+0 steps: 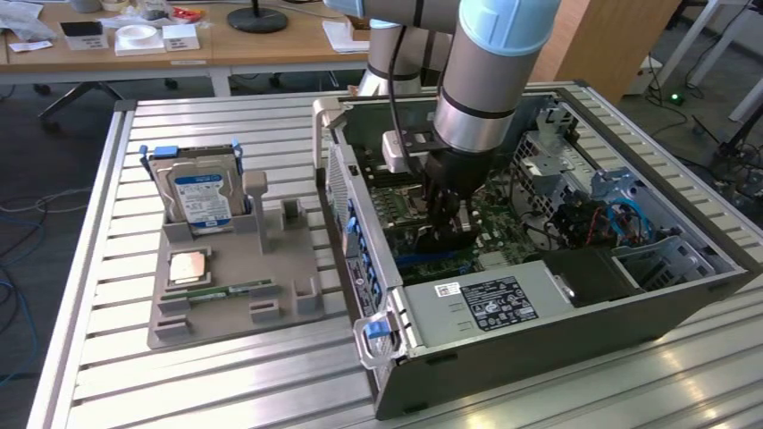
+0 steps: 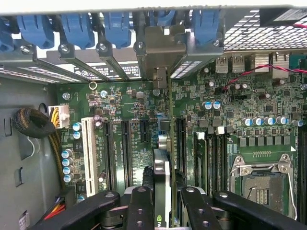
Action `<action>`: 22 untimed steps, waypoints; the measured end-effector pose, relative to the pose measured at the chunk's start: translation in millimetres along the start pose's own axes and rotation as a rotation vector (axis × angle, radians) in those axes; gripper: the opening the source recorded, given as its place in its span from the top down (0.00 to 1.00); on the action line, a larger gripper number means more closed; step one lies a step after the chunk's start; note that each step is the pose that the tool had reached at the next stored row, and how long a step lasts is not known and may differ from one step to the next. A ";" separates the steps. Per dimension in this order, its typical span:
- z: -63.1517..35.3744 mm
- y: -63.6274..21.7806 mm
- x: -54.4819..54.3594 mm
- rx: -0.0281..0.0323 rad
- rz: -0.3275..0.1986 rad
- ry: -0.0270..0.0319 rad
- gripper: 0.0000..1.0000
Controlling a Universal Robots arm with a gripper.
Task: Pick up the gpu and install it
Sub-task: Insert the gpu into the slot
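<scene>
Robot arm working inside an open computer case (image 1: 573,332) that lies on its side on a slatted table (image 1: 179,384). The gripper (image 1: 448,234) reaches straight down over the motherboard (image 2: 134,103), and its two black fingers (image 2: 140,203) are closed on the gpu (image 2: 161,167). They clamp the card by its flat faces, so that it stands on edge, perpendicular to the board. This hold presumably keeps the connector edge facing down toward the long expansion slots (image 2: 125,143). In the wrist view the card runs edge-on from between the fingers toward the rear wall of the case. There its silver bracket (image 2: 160,50) sits among the slot openings, beneath a row of blue retaining latches (image 2: 115,26). That position suggests the bracket end is being lined up with its opening. Whether the connector is seated in a slot or only resting above it cannot be told. The empty processor socket (image 2: 261,179) lies well to one side of the card. Outside the case, a grey parts tray (image 1: 238,315) holds the hard drive (image 1: 200,198) upright and the memory stick (image 1: 227,292) lying flat.
</scene>
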State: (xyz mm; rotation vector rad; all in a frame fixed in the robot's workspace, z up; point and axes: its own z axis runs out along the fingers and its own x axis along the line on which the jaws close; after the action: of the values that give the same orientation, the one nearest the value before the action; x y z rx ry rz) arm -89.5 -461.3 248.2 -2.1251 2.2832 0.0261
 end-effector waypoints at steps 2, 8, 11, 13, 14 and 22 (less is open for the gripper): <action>1.0 0.0 0.0 0.0001 0.000 -0.0003 0.73; 2.1 0.2 0.1 0.0002 0.000 -0.0004 0.73; 2.5 0.4 0.2 0.0000 0.000 0.0001 0.73; 2.6 0.5 0.2 0.0000 0.000 0.0001 0.73; 2.7 0.5 0.2 0.0000 0.000 -0.0001 0.73; 3.7 0.5 0.2 0.0000 0.000 0.0000 0.73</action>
State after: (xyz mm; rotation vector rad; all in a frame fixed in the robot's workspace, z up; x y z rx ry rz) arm -90.0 -461.4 244.6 -2.1250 2.2832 0.0261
